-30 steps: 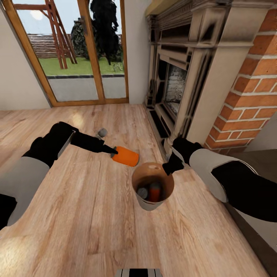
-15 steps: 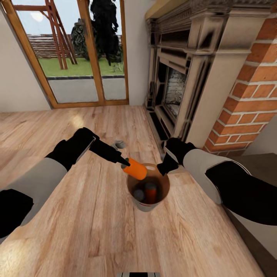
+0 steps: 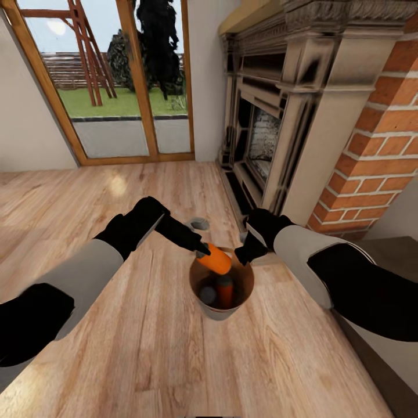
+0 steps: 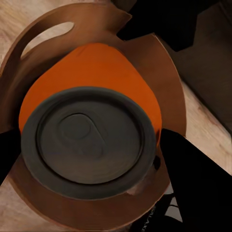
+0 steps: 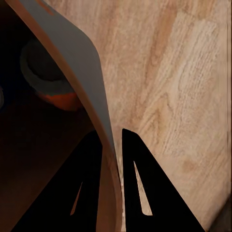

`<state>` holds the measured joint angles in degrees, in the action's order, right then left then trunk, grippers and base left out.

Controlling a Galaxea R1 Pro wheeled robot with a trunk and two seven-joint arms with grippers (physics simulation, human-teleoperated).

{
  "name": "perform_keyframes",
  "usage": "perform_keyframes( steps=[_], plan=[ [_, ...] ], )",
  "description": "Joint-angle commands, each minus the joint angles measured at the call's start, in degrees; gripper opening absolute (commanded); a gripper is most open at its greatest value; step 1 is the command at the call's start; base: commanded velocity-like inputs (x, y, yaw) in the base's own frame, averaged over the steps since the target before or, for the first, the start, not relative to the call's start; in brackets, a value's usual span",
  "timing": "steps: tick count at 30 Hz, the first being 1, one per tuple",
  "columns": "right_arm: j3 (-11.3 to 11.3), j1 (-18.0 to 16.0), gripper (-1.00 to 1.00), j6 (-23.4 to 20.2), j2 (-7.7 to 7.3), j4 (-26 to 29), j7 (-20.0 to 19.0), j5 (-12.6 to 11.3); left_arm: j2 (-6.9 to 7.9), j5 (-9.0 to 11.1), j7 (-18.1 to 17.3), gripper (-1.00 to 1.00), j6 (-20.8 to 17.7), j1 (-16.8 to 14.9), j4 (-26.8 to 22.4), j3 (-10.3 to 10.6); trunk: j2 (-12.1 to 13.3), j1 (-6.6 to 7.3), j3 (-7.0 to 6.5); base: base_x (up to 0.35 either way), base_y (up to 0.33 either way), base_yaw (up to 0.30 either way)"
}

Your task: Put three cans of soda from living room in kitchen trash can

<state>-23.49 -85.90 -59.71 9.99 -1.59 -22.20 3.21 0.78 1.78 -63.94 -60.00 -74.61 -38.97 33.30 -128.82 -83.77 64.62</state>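
Bin [image 3: 222, 310], the light grey tapered trash can with brown inside, is sitting upright on the wood plank floor [image 3: 145, 348] in the living room, just in front of the brick fireplace [image 3: 261, 139]. Left gripper [image 3: 204, 251] is reaching in from the left, fingers pinching an orange soda can [image 3: 215, 259] and holding it tilted over the bin's far-left rim, above the opening. In the left wrist view the held can [image 4: 92, 121] is showing its grey top straight at the camera, black fingers [image 4: 193, 179] pressing on either side, the bin's brown inner wall [image 4: 164, 63] behind it. Two more cans are already lying inside the bin: a second orange can [image 3: 225, 290] and a dark one [image 3: 208, 295], grey top up; colour of the dark one hard to tell. Right gripper [image 3: 247, 258] is clamping the bin's far-right rim, fingers narrow; right wrist view is showing the thin rim wall [image 5: 79, 72] passing between the two black fingers [image 5: 140, 179], one inside, one outside. Orange can inside [image 5: 55, 94] is partly visible there. Small grey object [image 3: 199, 223] is showing beyond the left gripper, unclear what it is. Glass doors [image 3: 110, 81] are standing behind.
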Motion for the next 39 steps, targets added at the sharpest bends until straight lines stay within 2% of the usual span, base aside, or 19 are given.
perform_keyframes(
  steps=[1,6,13,17,20,23,24,31,39],
  plan=[
    [1.5,0.0,-1.0,-0.3,0.01,0.0,-0.4,-1.9,-0.83,-0.1,1.5,-1.0,0.0,0.0,0.4,0.0,0.4,0.23,-0.19,0.0,0.0,0.0],
    [1.5,0.0,-1.0,-0.3,0.01,0.0,-0.4,-1.9,-2.76,-0.1,4.7,-1.0,0.0,0.1,2.0,0.0,0.4,0.23,-0.19,0.0,0.0,0.0],
    [1.4,0.0,-1.0,-0.3,0.01,0.1,-0.4,-1.9,-3.47,-0.1,7.9,-1.0,0.0,0.1,3.9,0.3,0.4,0.23,-0.19,0.0,0.0,0.0],
    [1.4,0.0,-1.0,-0.3,0.01,0.1,-0.4,-1.9,-3.81,-0.1,8.2,-1.0,0.0,0.0,4.6,1.1,0.4,0.23,-0.19,0.0,0.0,0.0],
    [1.4,0.0,-1.0,-0.3,0.01,0.2,-0.4,-1.9,-4.22,0.0,8.3,-1.0,0.0,0.1,6.0,4.8,0.4,0.23,-0.19,0.0,0.0,0.0],
    [1.4,0.0,-1.0,-0.3,0.01,0.2,-0.4,-1.9,-4.62,0.0,8.4,-1.0,0.0,0.1,7.2,6.0,0.4,0.23,-0.19,0.0,0.0,0.0],
    [1.4,0.0,-1.0,-0.3,0.01,0.2,-0.4,-1.9,-5.32,0.1,8.4,-1.0,0.0,0.1,7.6,6.4,0.4,0.23,-0.19,0.0,0.0,0.0],
    [1.5,0.0,-1.0,-0.3,0.01,0.4,-0.4,-1.9,-7.42,0.1,8.6,-1.0,0.0,0.1,8.0,6.8,0.4,0.23,-0.19,0.0,0.0,0.0],
    [1.5,0.0,-1.0,-0.3,0.01,1.1,-0.4,-2.0,-8.19,0.1,9.5,-1.0,0.0,0.1,8.0,6.8,0.4,0.23,-0.19,0.0,0.0,0.0]
  ],
)
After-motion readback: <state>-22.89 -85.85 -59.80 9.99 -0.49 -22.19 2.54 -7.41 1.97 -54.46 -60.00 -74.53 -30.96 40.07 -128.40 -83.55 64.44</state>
